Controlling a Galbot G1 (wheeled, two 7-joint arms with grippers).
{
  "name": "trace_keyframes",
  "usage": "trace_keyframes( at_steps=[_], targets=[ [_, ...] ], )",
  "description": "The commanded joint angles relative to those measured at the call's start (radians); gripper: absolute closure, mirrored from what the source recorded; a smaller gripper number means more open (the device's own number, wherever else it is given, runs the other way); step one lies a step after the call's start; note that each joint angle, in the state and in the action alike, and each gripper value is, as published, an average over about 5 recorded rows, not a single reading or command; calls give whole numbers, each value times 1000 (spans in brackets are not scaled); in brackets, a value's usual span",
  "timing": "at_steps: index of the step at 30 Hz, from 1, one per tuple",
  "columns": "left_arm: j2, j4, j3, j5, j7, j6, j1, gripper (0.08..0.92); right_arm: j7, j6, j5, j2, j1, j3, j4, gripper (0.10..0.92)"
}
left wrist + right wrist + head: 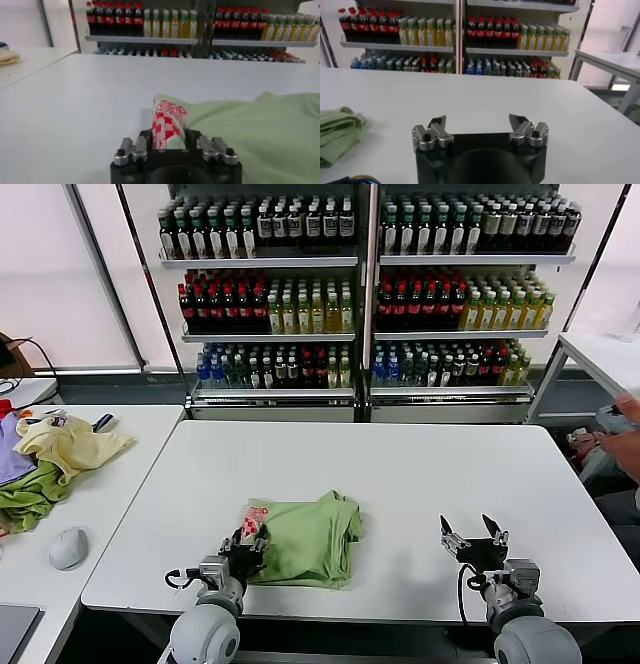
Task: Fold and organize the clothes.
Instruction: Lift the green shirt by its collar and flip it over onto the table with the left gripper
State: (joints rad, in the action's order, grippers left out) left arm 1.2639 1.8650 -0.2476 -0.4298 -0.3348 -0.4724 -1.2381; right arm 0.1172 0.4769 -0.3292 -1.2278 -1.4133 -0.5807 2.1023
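Note:
The clothes are one light sage-green polo shirt point(305, 539), lying folded into a compact bundle near the front of the white table point(400, 474). Its red-and-white patch point(254, 519) faces up at the left edge. My left gripper point(245, 546) is at that edge. In the left wrist view the gripper point(169, 137) is closing on the patched fold of the shirt point(250, 125), cloth filling the gap between its fingers. My right gripper point(473, 529) rests to the right of the shirt, apart from it. In its own wrist view it point(479, 122) stands open and empty, the shirt point(337, 130) off to the side.
A side table on the left carries a pale yellow garment point(70, 444), a darker olive cloth point(30, 494) and a grey mouse point(68, 547). Shelves of bottles point(360, 284) stand behind. A person's arm point(620, 444) shows at the right edge.

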Motion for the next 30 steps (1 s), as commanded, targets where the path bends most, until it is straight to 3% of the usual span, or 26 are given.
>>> trace_keyframes(
  at_steps=[1, 6, 11, 17, 21, 25, 30],
  targets=[
    [-3, 12, -50, -290, -5, -31, 2, 562, 1, 2, 0, 0, -5, -5, 9, 203],
    [-21, 53, -185, -513, -4, -29, 5, 718, 1, 1, -5, 3, -13, -17, 17, 203],
    [-101, 99, -359, -708, 1, -46, 8, 847, 1, 0, -11, 4, -11, -21, 18, 203],
    [-266, 108, -608, -740, 46, -94, 42, 877, 0, -3, -16, 0, 9, -8, 9, 203],
    [-344, 146, -700, -707, 119, -111, 62, 877, -1, -5, -16, -6, 21, 3, 8, 203],
    [-353, 263, -658, -640, 147, -111, 57, 877, -2, -9, -17, -11, 22, 7, 11, 203],
    [-238, 337, -380, -374, 142, -105, 36, 877, -4, -13, -17, -17, 12, 10, 23, 203]
  ],
)
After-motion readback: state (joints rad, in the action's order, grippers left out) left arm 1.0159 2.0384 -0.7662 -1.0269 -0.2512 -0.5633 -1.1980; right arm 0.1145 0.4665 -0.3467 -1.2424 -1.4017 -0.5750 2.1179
